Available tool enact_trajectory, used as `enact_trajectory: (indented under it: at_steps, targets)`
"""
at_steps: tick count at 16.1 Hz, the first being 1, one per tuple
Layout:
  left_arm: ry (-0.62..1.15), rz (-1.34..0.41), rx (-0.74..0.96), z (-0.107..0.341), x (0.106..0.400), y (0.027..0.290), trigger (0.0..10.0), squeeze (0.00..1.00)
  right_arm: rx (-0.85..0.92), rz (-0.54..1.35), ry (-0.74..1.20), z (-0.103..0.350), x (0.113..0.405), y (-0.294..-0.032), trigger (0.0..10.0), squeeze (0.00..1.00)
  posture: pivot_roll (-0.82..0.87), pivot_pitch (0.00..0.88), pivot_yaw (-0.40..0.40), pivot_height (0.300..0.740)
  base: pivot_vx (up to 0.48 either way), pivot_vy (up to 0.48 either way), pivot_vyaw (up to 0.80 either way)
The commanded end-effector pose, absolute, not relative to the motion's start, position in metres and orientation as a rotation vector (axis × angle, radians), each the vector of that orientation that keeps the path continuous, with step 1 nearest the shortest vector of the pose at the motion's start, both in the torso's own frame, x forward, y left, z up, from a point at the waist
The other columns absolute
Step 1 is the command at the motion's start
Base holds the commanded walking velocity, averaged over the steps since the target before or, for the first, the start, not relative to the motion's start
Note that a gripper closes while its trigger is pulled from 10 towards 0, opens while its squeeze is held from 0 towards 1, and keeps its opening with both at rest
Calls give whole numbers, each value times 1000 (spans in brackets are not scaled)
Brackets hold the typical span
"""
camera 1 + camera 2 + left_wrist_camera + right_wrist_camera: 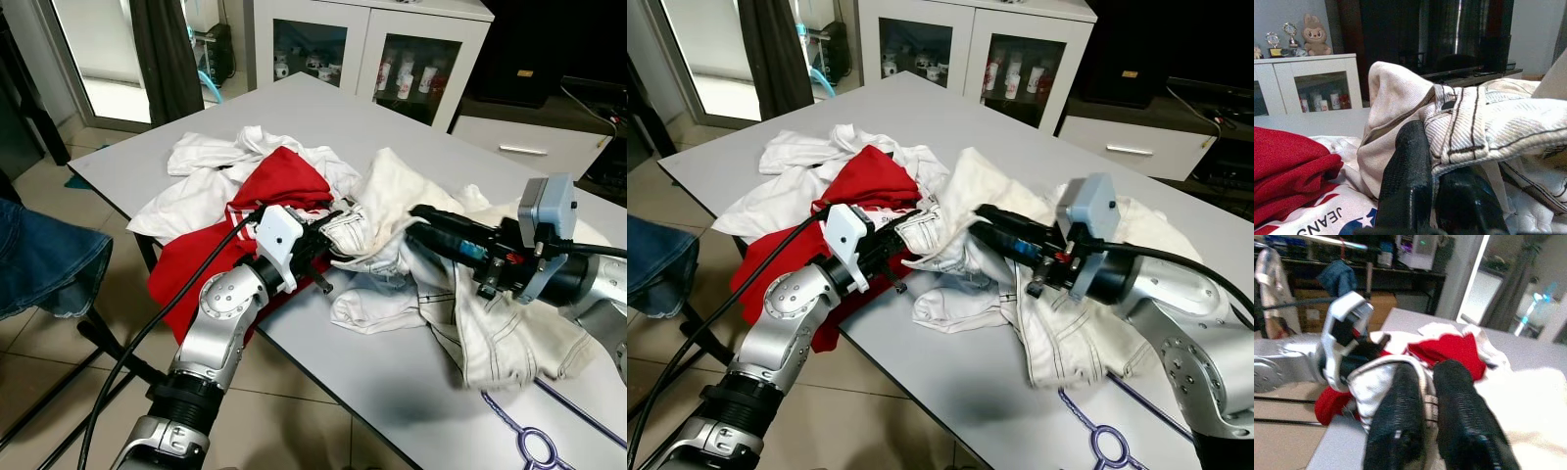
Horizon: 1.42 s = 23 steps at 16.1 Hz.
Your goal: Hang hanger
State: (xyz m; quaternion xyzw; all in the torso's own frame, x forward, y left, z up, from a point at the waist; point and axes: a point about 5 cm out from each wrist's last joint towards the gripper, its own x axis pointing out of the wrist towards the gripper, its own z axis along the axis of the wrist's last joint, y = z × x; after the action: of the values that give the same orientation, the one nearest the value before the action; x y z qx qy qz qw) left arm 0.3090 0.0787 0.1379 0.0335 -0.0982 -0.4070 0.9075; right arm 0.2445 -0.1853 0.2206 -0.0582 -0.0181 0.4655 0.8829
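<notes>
Two black fingers (1405,181) of the left gripper (328,245) are clamped on the stitched waistband of the white jeans (470,313), pinching the hem between them. From the other side, the right gripper (423,227) reaches into the same bunched cloth, its fingers (1400,416) close together with a fold of the jeans pressed between them. The jeans sprawl over the near half of the grey bench (382,382). Just beside them lies a red garment (279,186) draped over the bench edge, on top of a crumpled white shirt (201,162). Behind the bench stands a white glass-door cabinet (367,44). I can make out a purple hanger in front of the jeans.
</notes>
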Motion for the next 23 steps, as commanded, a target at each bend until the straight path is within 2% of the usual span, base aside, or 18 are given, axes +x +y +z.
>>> enact_trajectory:
  at_steps: [1,2,3,6,10,13,18,20,22,23]
  targets:
    - [-229,-858,68,143,307,74,0,0,-131,964,-17,224,242,-193,10000,1000,-55,0,-39,740,0,0,0]
    - [-228,-856,68,143,307,74,0,0,-121,997,2,223,239,-193,10000,616,-55,0,-39,740,0,0,0]
    - [-227,-852,67,143,308,74,0,0,-135,1024,34,220,234,-194,10000,0,-54,0,-41,740,0,0,0]
    - [-226,-846,66,143,308,74,0,0,-151,991,29,218,236,-199,10000,0,-55,0,-43,740,0,0,0]
    - [-225,-837,64,143,309,74,0,0,-26,765,-86,226,253,-227,10000,0,-58,0,-43,740,0,0,0]
    - [-223,-833,64,143,309,75,0,0,25,681,-130,227,253,-238,10000,0,-60,0,-42,740,0,0,0]
    - [-224,-839,66,143,309,74,0,0,-3,711,-105,222,248,-235,10000,0,-67,0,-36,740,0,0,0]
    - [-225,-834,67,143,310,76,0,0,-11,680,-111,226,244,-247,10000,0,-64,0,-32,740,0,0,0]
    - [-220,-836,70,142,309,76,0,0,11,751,-90,229,232,-251,10000,957,-69,0,-30,740,0,0,0]
    - [-219,-838,70,142,309,76,0,0,6,783,-66,227,228,-250,10000,1000,-72,0,-29,740,0,0,0]
